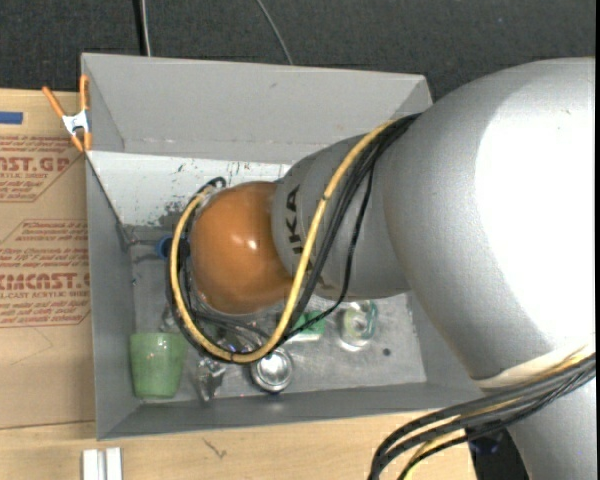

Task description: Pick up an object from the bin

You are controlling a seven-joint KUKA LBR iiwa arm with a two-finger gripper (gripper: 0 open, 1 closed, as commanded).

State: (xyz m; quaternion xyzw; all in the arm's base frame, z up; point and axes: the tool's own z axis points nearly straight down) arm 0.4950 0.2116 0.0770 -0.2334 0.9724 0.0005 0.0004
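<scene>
Bulking closest to the lens is the arm's pale grey link [510,218], reaching in from the right, with its orange cover [235,248] and looped yellow and black cables [185,298] low over the middle of the bin [250,98]. Under that cover sits the gripper [223,330], close to the floor. Whether the claw is open or closed, or has anything in it, I cannot tell, since the cover hides it. I judge this the reach-down step, with nothing seen lifted. Nearest it lie a pale green cup [156,364] in the front left corner, a shiny round metal piece [272,371] just by the front wall, and a clear glassy piece [357,325] to the right. Which one it is over is hidden. The next move calls for closing on one thing and rising straight up. Room is tight: the front wall is near, the cup stands close to the left wall, and the cables hang among the things, so a snag is possible.
</scene>
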